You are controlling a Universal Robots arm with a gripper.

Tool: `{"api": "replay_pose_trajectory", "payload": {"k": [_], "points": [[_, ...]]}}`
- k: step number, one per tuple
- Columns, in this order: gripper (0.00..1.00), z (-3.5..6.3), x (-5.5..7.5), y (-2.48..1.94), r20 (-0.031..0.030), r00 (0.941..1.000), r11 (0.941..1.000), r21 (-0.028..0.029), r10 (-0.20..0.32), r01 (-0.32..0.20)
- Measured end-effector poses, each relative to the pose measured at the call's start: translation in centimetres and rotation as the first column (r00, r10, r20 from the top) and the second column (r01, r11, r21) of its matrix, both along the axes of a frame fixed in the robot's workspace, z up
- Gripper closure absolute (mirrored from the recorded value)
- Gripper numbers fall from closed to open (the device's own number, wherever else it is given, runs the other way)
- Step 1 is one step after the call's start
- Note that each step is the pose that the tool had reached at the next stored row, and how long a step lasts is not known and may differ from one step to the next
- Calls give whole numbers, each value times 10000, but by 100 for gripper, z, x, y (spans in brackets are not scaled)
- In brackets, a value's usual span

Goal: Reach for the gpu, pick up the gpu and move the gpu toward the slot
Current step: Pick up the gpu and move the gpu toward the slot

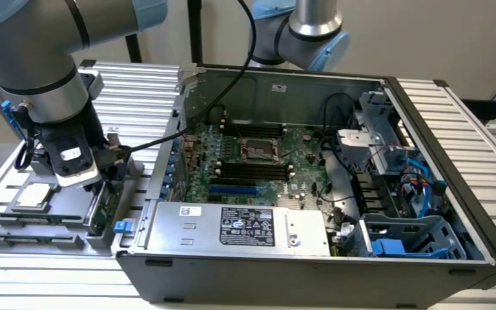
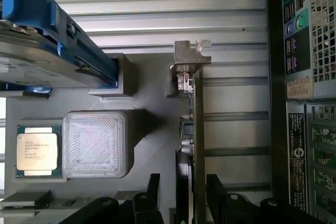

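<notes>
Gripper (image 2: 184,179) partly open, one finger on either side of the gpu (image 2: 198,124). The gpu stands on edge in its grey holder (image 2: 152,95).

We can read no word or number with certainty. A black label (image 1: 248,226) with white print and small logos sits on the power supply (image 1: 304,242), and a small white sticker (image 1: 189,210) sits near its corner, both too fine for us to make out. In the wrist view we see lines of print on the processor (image 2: 37,150) and stickers (image 2: 300,153) on the case back (image 2: 275,77), equally illegible.
</notes>
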State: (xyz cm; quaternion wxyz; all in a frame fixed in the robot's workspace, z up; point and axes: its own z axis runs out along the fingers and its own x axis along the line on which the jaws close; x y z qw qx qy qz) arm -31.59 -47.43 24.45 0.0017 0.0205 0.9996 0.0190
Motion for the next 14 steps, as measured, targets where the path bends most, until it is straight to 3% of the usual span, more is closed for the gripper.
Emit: {"api": "replay_pose_trajectory", "payload": {"k": [5, 8, 9, 14], "points": [[52, -5, 0, 13, 3, 10000, 10000, 1, 1, -1], [54, -10, 0, 17, 3, 10000, 10000, 0, 0, 0], [61, -11, 0, 18, 3, 10000, 10000, 0, 0, 0], [61, -14, 2, 21, 2, 10000, 10000, 0, 1, -1]]}}
